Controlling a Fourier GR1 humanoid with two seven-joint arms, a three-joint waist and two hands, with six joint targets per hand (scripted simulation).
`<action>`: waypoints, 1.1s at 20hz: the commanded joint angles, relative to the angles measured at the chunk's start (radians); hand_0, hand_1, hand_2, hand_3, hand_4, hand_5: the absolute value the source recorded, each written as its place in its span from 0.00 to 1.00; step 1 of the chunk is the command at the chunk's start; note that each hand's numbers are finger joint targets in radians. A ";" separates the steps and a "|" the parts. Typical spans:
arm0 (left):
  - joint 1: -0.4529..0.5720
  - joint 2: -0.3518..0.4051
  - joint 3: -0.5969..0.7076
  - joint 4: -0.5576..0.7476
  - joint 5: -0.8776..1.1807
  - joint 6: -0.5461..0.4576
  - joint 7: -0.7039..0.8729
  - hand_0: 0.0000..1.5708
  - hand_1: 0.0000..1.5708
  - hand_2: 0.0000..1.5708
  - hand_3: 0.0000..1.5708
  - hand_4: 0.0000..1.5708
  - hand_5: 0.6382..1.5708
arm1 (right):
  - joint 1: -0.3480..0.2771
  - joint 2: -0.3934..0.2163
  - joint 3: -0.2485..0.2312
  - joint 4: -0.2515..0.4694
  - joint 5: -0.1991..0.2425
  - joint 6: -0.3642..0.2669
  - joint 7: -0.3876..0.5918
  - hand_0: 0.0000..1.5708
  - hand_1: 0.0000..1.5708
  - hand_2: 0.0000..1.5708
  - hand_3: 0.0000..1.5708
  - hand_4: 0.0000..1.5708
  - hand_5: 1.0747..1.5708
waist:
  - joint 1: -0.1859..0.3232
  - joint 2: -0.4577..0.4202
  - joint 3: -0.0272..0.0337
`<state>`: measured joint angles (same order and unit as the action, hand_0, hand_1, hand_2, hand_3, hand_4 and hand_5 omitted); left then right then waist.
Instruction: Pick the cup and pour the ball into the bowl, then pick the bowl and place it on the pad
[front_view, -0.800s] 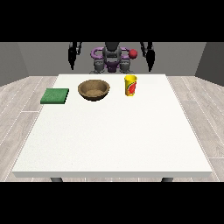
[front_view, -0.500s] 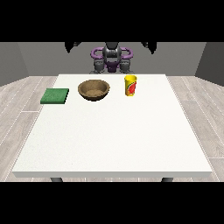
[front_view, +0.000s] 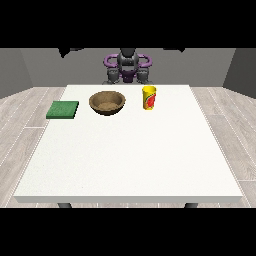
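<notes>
- While you look across the white surface (front_view: 130, 160), the robot sits small at the far edge, arms raised high and wide.
- Only dark traces of each hand show against the top band: one at the view's left (front_view: 66, 50), one at the view's right (front_view: 176, 49). You cannot tell how either is set.
- The yellow cup (front_view: 149, 97) stands upright near the far edge, untouched; no ball is visible.
- The brown bowl (front_view: 107, 103) sits just left of the cup, apart from it.
- The green pad (front_view: 63, 109) lies further left, bare.
- By my judgement, nothing is done yet: picking the cup, pouring, and moving the bowl all remain.
</notes>
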<state>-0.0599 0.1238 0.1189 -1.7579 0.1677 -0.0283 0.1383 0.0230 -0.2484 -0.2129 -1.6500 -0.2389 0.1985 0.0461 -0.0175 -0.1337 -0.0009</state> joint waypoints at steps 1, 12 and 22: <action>-0.038 0.017 0.050 0.024 0.012 -0.010 -0.071 0.00 0.00 0.00 0.00 0.00 0.97 | 0.003 -0.029 -0.058 0.028 -0.053 0.085 -0.074 0.00 0.00 0.00 0.00 0.00 1.00 | -0.018 0.079 0.0009; -0.091 -0.059 0.048 0.373 -0.091 0.009 -0.496 0.00 0.00 0.00 0.00 0.00 0.95 | -0.085 0.072 0.051 0.013 0.060 0.002 -0.117 0.00 0.00 0.00 0.00 0.00 1.00 | -0.060 0.231 0.0003; -0.175 -0.123 0.041 0.713 -0.147 0.117 -0.820 0.00 0.00 0.00 0.00 0.00 0.96 | -0.105 0.026 -0.008 0.100 0.021 0.099 -0.242 0.00 0.00 0.00 0.00 0.00 1.00 | -0.109 0.317 0.0004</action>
<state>-0.2155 0.0141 0.1356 -1.1848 0.0305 0.0700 -0.5432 -0.0945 -0.2305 -0.2243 -1.5533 -0.2092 0.2724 -0.1661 -0.1121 0.1646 -0.0004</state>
